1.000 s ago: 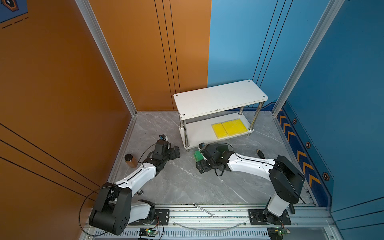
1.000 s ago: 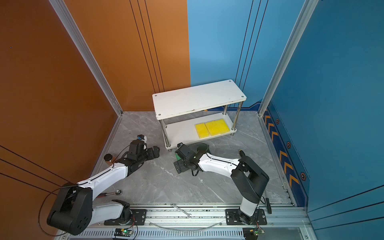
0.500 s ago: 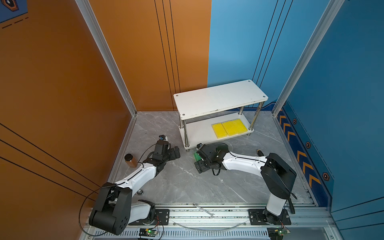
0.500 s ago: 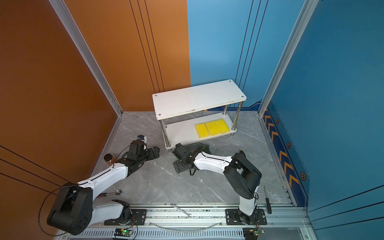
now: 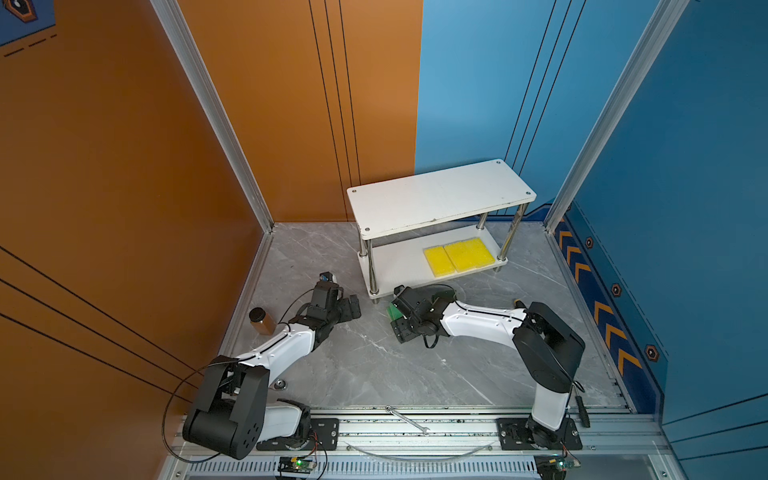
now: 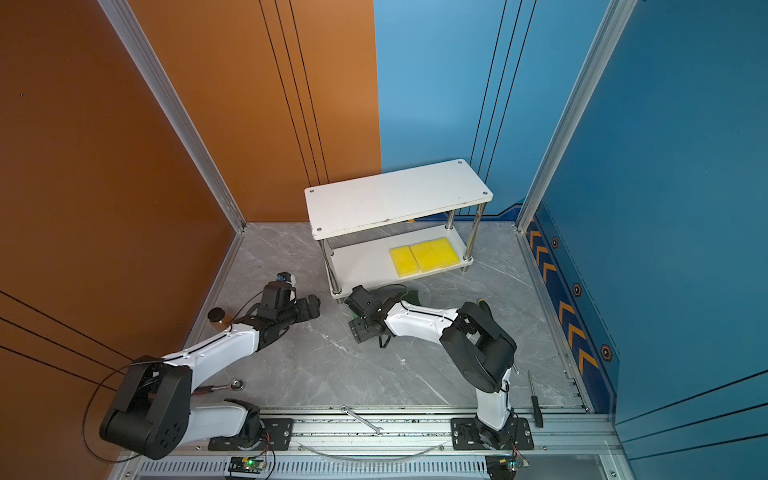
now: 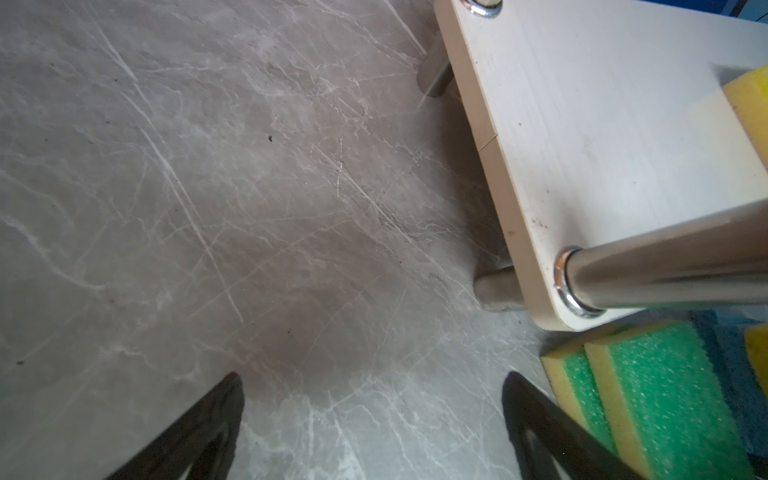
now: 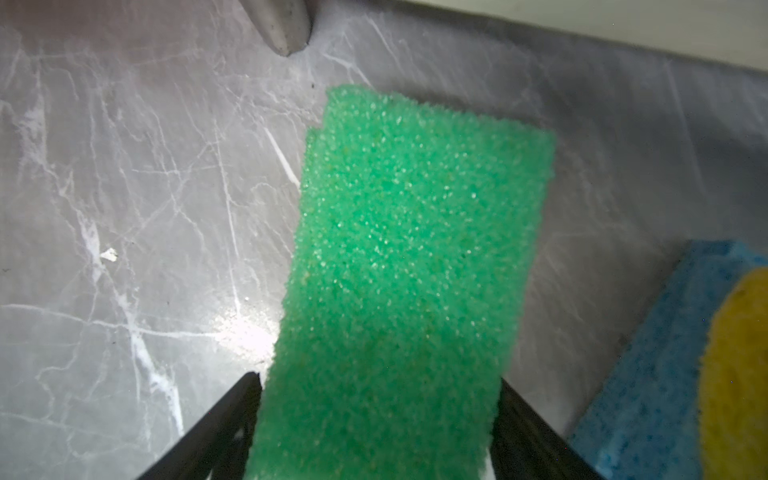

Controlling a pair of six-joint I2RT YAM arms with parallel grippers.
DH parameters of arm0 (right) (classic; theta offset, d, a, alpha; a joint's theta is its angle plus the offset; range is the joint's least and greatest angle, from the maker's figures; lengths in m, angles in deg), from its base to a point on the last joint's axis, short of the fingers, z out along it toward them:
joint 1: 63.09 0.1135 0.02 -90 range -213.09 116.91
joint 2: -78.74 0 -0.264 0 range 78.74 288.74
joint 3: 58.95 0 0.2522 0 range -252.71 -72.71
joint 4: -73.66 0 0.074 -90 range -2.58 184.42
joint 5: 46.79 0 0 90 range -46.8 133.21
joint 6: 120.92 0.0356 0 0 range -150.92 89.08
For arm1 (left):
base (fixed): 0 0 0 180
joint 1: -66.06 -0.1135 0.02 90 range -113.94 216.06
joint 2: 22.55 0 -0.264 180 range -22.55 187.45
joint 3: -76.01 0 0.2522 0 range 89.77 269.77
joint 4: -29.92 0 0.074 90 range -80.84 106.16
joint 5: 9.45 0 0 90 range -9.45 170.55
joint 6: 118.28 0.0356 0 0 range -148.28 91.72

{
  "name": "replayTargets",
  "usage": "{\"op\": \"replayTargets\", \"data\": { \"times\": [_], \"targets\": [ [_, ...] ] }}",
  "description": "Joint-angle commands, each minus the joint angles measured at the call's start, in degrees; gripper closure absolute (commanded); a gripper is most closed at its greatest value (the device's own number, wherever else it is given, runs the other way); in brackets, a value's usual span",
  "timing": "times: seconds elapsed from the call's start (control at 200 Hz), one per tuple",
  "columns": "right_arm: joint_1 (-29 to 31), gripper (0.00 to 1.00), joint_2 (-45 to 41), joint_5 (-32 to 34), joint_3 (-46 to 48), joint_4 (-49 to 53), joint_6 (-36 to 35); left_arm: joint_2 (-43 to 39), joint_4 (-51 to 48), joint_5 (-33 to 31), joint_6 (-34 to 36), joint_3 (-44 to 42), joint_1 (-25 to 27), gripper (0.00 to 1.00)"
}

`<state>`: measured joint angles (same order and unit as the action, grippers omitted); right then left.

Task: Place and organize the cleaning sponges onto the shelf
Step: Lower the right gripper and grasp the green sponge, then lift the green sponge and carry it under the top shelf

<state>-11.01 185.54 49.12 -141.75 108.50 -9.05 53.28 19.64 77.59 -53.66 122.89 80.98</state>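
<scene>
The green sponge (image 8: 415, 249) lies on the desk (image 8: 124, 208) just before the near foot of the shelf (image 5: 440, 195), lengthwise between the fingers of the right gripper (image 8: 378, 378), which pinch its two long edges. Both wrist views show a blue sponge (image 8: 656, 365) beside it. Both top views show two yellow sponges (image 5: 459, 255) on the lower board. The fingers of the left gripper (image 7: 372, 378) stand spread above the desk.

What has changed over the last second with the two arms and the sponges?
The right arm folded, its elbow swinging left toward the middle. The right fingers closed in on the green sponge beside a foot of the shelf and now touch both its sides. The left arm, the open left fingers, the shelf and the yellow sponges on its lower board stayed put.
</scene>
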Motion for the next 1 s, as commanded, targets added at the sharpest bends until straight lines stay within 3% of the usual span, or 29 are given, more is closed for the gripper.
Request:
{"op": "replayTargets", "data": {
  "times": [0.0,0.586,0.996],
  "targets": [
    [-0.3,0.23,0.3,1.5,-1.1,1.9,-0.8,1.1,0.4,-0.2,-0.3,1.2,0.2,0.02],
    [-0.5,0.27,-7.2,1.6,3.2,-1.3,-4.9,2.4,0.4,0.3,-0.2,2.3,0.5,0.02],
    [-4.3,0.27,-12.3,-2.0,3.4,-5.7,-5.8,2.9,0.5,0.3,-0.1,2.9,0.5,0.03]
  ]
}}
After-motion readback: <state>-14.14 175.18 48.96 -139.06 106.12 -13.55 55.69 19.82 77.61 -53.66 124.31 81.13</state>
